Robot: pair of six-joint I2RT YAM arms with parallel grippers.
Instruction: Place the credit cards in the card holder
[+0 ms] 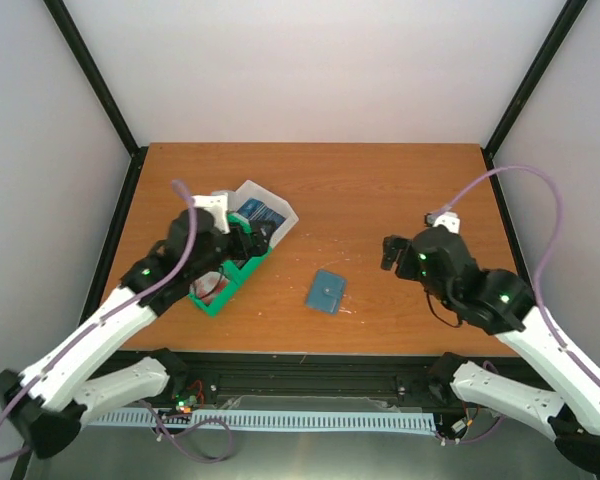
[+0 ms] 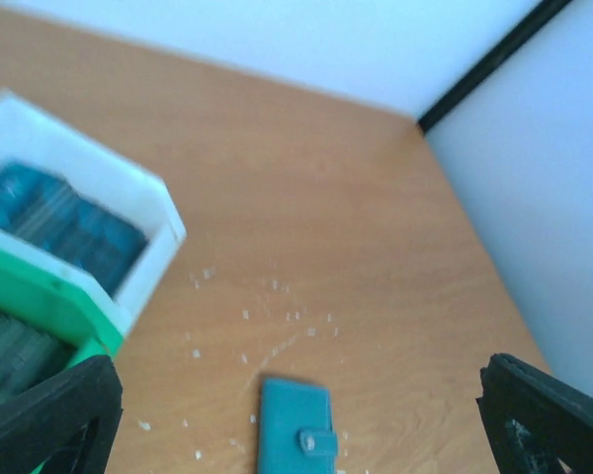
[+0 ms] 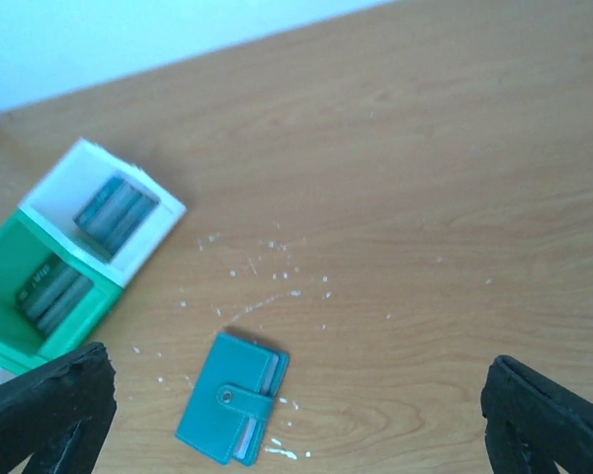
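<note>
Top external view, read from left to right. The left arm, white with black joints, reaches forward from the near edge of the brown wooden table (image 1: 400, 185). The left gripper (image 1: 248, 238) hangs over two joined open plastic bins. Its black fingers (image 2: 49, 415) are spread wide apart and grasp nothing; the left wrist view shows only bare table and the wallet between them.

The green rectangular plastic bin (image 1: 218, 298) lies nearer the table's front, and the white rectangular plastic bin (image 1: 280, 210) touches its far end. The pair sits tilted on the left half of the table. The credit cards (image 3: 117, 212), thin flat plastic rectangles in dark and blue designs, lie as a stack inside the white bin. A second stack (image 3: 51, 291) lies inside the green bin. No card is in either gripper.

The card holder (image 1: 326, 291), a small teal-blue folding wallet, lies flat near the table's middle. It is to the right of the bins and apart from them. It is folded, with its tab strap (image 3: 239, 397) fastened across the front. Small white specks (image 3: 267, 267) are scattered on the wood between the bins and the wallet.

The right arm enters from the lower right. The right gripper (image 1: 390, 252) points toward the table's middle, to the right of the wallet and apart from it. Its black fingers (image 3: 44, 405) are likewise released, wide apart and grasping nothing.
</note>
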